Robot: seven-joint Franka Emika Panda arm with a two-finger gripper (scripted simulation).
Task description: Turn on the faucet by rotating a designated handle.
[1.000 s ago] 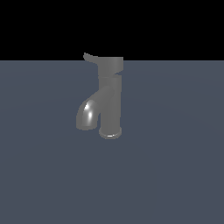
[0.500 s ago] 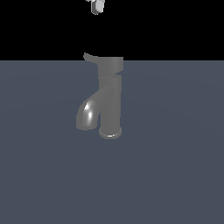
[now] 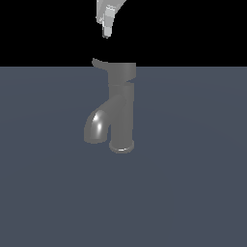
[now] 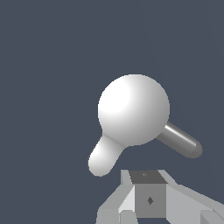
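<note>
The grey faucet [image 3: 120, 116] stands upright on the dark floor, and its glossy spout [image 3: 98, 126] curves down toward the exterior view's left. The handle [image 3: 121, 71] is the wider cap on top, with a thin lever tab [image 3: 99, 62] sticking out to the exterior view's left. My gripper [image 3: 106, 30] hangs above the tab, apart from it, with its jaws together and empty. In the wrist view the cap [image 4: 133, 109] looks white, with the tab [image 4: 104, 157] and the spout [image 4: 181, 141] sticking out from it. The gripper [image 4: 148, 194] is beside them.
A flat dark blue-grey floor [image 3: 193, 193] surrounds the faucet's flared base ring [image 3: 121, 146]. The background above the floor is black.
My gripper has come into the exterior view from the top and moved down toward the lever tab. The faucet and handle have not moved.
</note>
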